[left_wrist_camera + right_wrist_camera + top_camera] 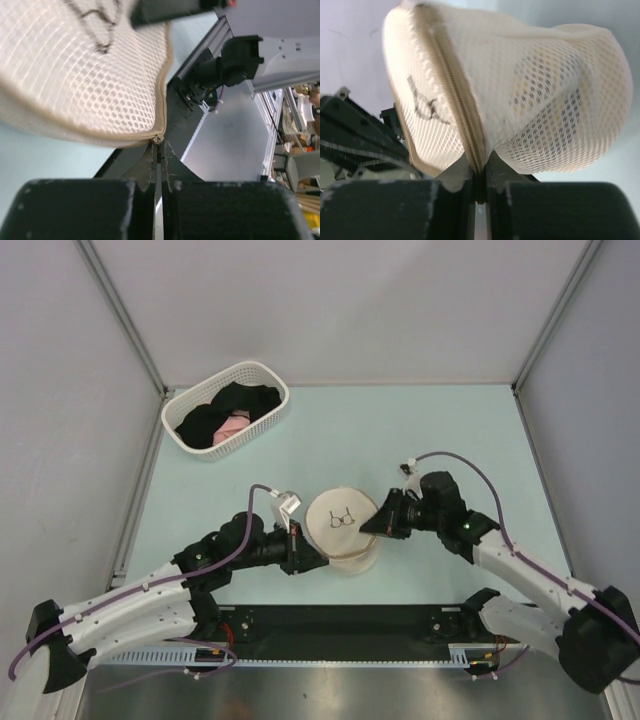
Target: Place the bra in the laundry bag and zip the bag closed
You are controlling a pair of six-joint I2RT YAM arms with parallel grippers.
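Right gripper (pixel 479 175) pinched the zip seam (pixel 452 90) of the laundry bag (pixel 338 530) — seam ran straight ahead; I had left gripper (pixel 158 152) clamped on the opposite rim.

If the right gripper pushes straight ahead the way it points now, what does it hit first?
The laundry bag: the right gripper is shut on its zipper seam, so pushing on would likely press straight into the mesh.
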